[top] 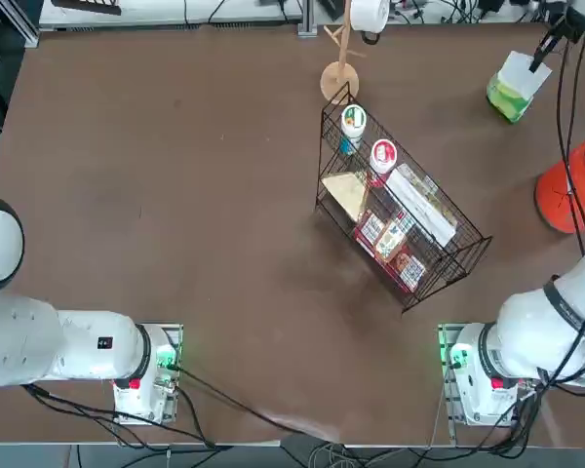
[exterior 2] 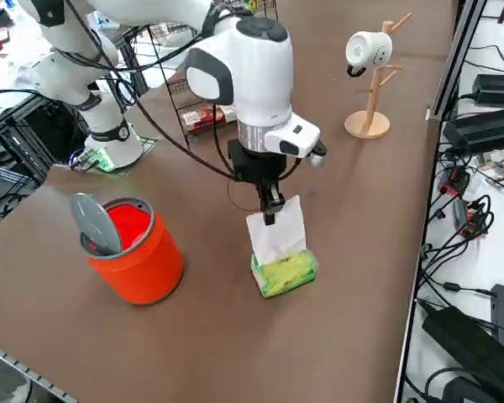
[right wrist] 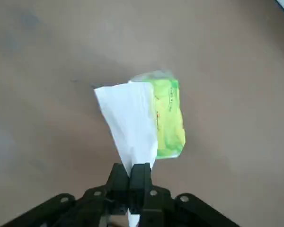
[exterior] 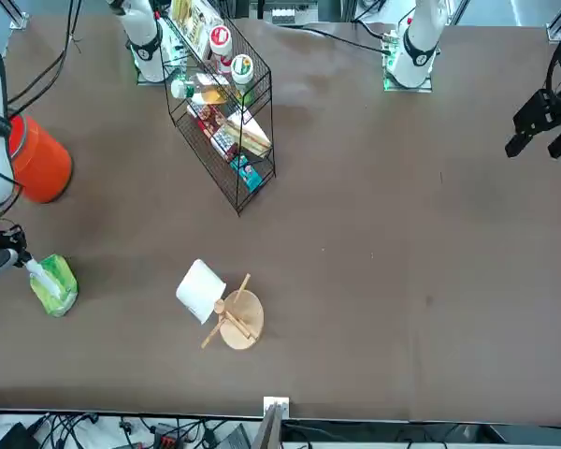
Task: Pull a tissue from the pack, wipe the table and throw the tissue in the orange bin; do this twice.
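Basket [top: 400, 200] (tilted) between arms [top: 536, 336] and rack [top: 339, 80]

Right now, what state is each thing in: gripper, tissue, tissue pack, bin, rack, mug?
right gripper: shut on the tissue, above the pack
tissue: partly pulled out
tissue pack: on the table, tissue sticking out
orange bin: upright, lid open
wire rack: loaded
mug: hanging on its stand

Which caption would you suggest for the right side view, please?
Right gripper pinching a white tissue at the green pack, beside the orange bin, its lid open.
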Robot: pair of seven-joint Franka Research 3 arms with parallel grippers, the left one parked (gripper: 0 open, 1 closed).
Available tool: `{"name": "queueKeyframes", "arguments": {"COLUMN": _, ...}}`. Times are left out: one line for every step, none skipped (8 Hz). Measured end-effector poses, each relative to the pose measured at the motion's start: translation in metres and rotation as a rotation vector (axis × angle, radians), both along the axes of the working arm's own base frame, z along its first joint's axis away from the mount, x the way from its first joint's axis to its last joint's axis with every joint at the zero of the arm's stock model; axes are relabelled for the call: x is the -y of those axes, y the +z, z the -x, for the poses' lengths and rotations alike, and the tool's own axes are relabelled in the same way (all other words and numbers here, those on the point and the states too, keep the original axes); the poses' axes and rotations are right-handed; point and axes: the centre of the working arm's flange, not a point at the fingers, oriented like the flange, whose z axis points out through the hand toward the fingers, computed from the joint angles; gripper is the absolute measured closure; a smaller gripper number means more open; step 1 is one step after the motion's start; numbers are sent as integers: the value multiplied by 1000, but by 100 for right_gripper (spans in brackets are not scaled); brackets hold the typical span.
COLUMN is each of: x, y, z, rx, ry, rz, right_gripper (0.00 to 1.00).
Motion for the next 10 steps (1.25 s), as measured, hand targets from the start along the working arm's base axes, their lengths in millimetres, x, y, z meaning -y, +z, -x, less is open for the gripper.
{"name": "queueKeyframes", "arguments": {"x": -2, "y": 10, "z": 5, "rx": -17, "ry": -17, "rz": -8, "right_gripper": 99}}
{"name": "queueKeyframes", "arguments": {"x": -6, "y": 17, "z": 11, "rx": -52, "ry": -53, "rz": -20, "right_gripper": 99}}
{"name": "queueKeyframes", "arguments": {"x": -17, "y": 24, "z": 18, "rx": -95, "ry": -105, "rz": -37, "right_gripper": 99}}
{"name": "queueKeyframes", "arguments": {"x": -34, "y": 32, "z": 22, "rx": -127, "ry": -147, "rz": -49, "right_gripper": 99}}
{"name": "queueKeyframes", "arguments": {"x": -53, "y": 39, "z": 25, "rx": -156, "ry": -180, "rz": -53, "right_gripper": 99}}
{"name": "queueKeyframes", "arguments": {"x": -73, "y": 43, "z": 28, "rx": -189, "ry": -212, "rz": -66, "right_gripper": 99}}
{"name": "queueKeyframes", "arguments": {"x": -93, "y": 43, "z": 30, "rx": -217, "ry": -251, "rz": -93, "right_gripper": 99}}
{"name": "queueKeyframes", "arguments": {"x": -109, "y": 37, "z": 35, "rx": -241, "ry": -293, "rz": -120, "right_gripper": 99}}
{"name": "queueKeyframes", "arguments": {"x": -122, "y": 27, "z": 41, "rx": -268, "ry": -327, "rz": -137, "right_gripper": 99}}
{"name": "queueKeyframes", "arguments": {"x": -133, "y": 18, "z": 48, "rx": -293, "ry": -356, "rz": -150, "right_gripper": 99}}
